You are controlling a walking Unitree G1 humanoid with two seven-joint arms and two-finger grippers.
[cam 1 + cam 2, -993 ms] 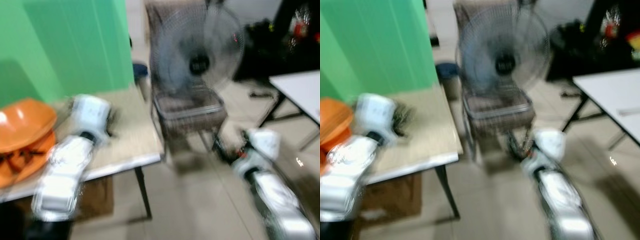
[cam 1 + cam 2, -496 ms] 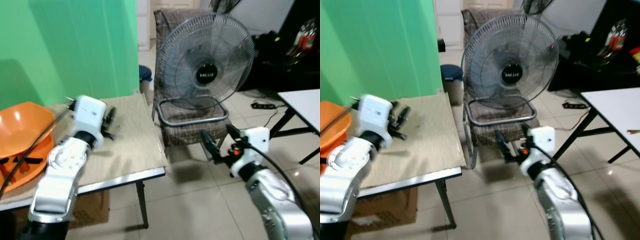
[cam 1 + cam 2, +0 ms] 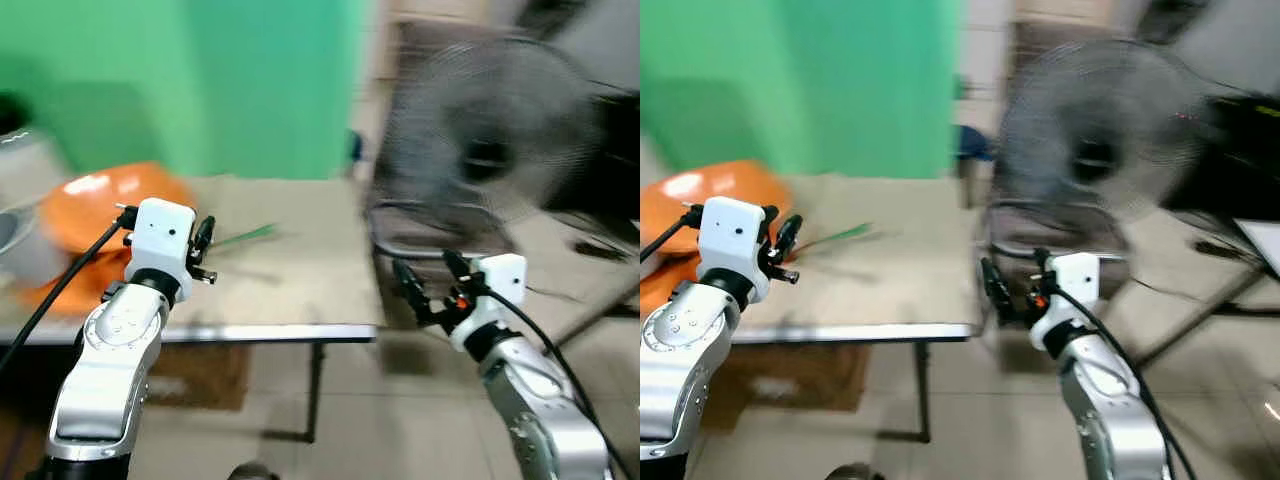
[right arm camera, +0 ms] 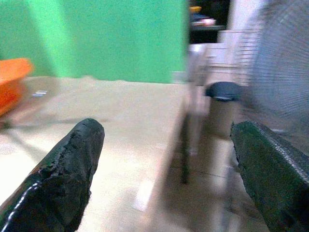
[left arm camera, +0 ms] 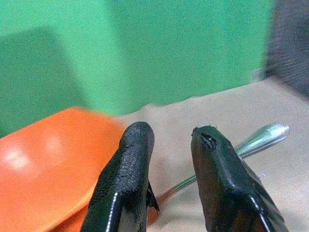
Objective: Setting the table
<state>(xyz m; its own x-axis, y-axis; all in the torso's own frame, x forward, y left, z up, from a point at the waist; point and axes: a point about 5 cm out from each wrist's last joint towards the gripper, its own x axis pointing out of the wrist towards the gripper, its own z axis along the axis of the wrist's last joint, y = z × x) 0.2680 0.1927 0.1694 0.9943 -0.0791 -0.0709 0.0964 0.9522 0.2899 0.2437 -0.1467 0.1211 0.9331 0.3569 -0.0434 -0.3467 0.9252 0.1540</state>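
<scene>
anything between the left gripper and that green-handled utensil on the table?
Nothing visible. The left gripper is over the tan table, jaws slightly apart and empty, pointing toward the green-handled utensil, which lies flat ahead of it on bare tabletop. The orange bowl sits off to the side, not in the path. Eye views are blurred.

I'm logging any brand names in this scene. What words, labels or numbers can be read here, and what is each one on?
None can be read in these pictures.
The fan has a dark hub in the middle of its grille, but it is too blurred to show any lettering.
The orange bowl, the table and both grippers show no text.
</scene>
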